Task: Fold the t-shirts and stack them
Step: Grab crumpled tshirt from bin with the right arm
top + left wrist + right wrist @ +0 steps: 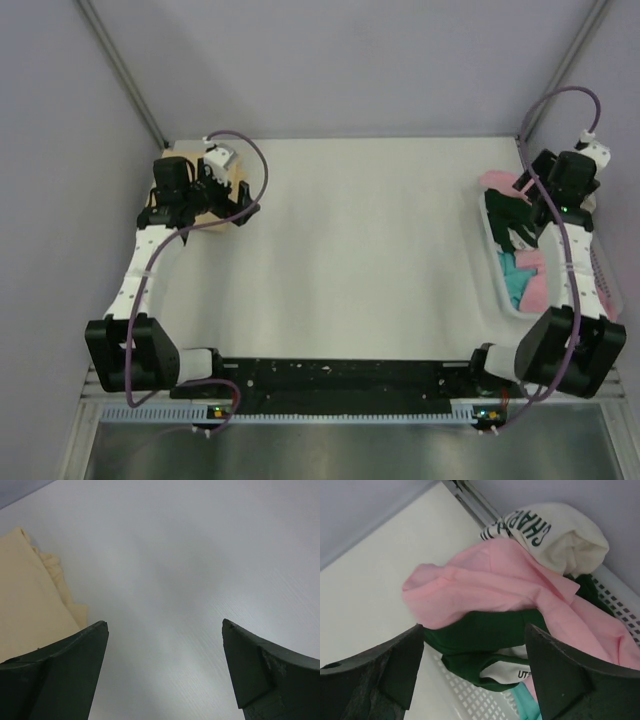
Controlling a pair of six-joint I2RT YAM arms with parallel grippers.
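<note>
Left claw (222,203) in the top view sits at the worktop's (360,250) far-left corner, over the tan t-shirt (236,186), and the arm hides most of that shirt. Right claw (540,188) hangs over the white basket (497,282) on the right edge. Pink t-shirt (494,180) is at the basket's far end, teal t-shirt (513,274) and more pink at the near end. Middle of the worktop is bare, walls close on both sides.

Left wrist view: left claw (165,625) is spread wide, nothing between the fingers, bare worktop beneath. Tan t-shirt (30,595) lies flat at the left, its edge bunched, passing behind the left finger; can't tell if it touches.

Right wrist view shows the pile in detail, which the top view doesn't. Right claw (474,627) jaws stand well apart, gripping nothing. Dark green t-shirt (490,632) sits right beyond the gap, pink t-shirt (490,580) draped on it, white t-shirt with dark print (560,535) behind against the wall. Teal t-shirt (526,702) peeks out low. Basket (465,700) rim is just beside the left finger.
</note>
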